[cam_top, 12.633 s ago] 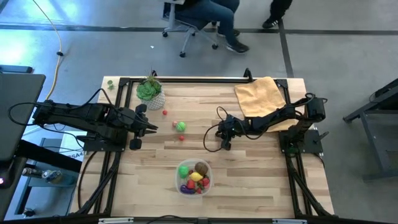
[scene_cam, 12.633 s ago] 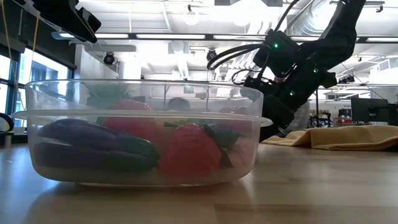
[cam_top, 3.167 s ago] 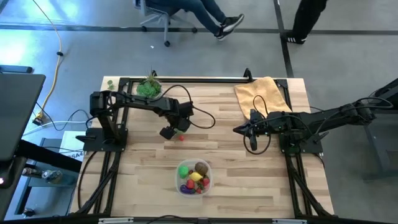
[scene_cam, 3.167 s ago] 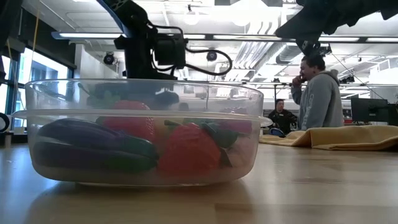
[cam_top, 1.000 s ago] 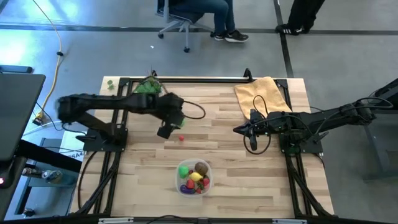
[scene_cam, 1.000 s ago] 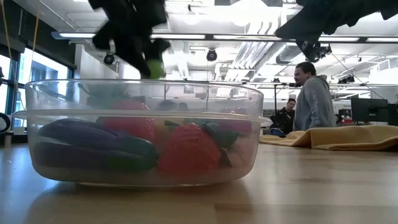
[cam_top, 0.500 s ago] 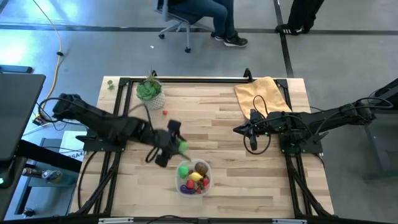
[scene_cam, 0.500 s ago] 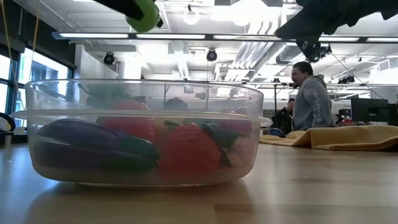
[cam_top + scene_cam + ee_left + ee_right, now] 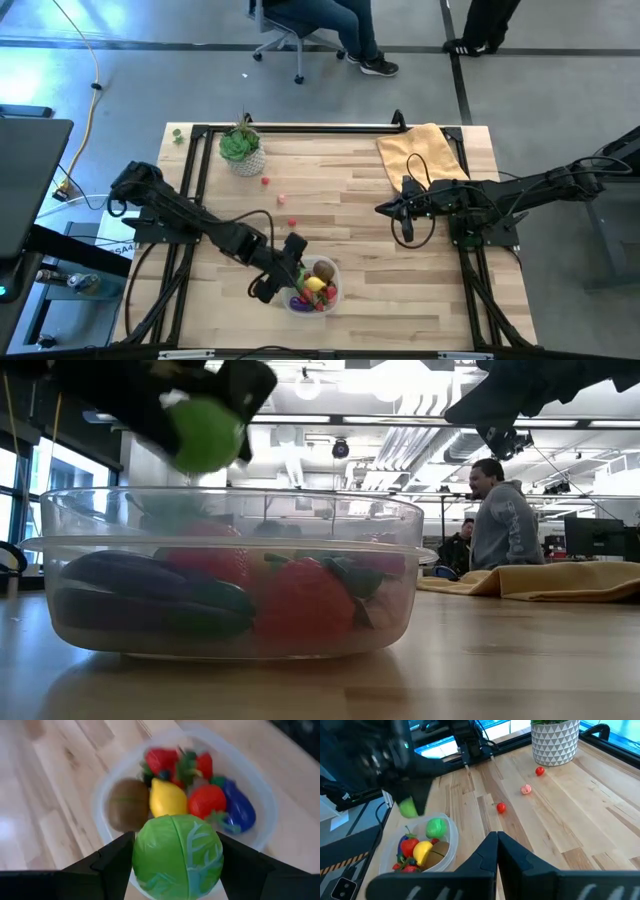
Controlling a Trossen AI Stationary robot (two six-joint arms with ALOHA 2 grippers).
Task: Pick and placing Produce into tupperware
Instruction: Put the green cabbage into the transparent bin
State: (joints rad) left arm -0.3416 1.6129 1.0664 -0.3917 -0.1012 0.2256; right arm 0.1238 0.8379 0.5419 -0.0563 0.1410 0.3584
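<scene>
High view: the left tool (image 9: 291,263) hangs at the tupperware (image 9: 313,284)'s rim, near the bench (image 9: 400,290)'s front edge; the right tool (image 9: 383,209) waits apart, fingers closed.

Left wrist view: its fingers clamp a green leafy ball (image 9: 177,855) above the filled tupperware (image 9: 260,795).

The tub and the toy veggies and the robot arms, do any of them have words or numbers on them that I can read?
No words or numbers can be read anywhere.
The clear tub: no label shows.
The green leafy ball in the left gripper: only pale leaf veins, no letters.
The white plant pot: just a triangle pattern.
The white slip on the stand by the table: too small to read.
</scene>
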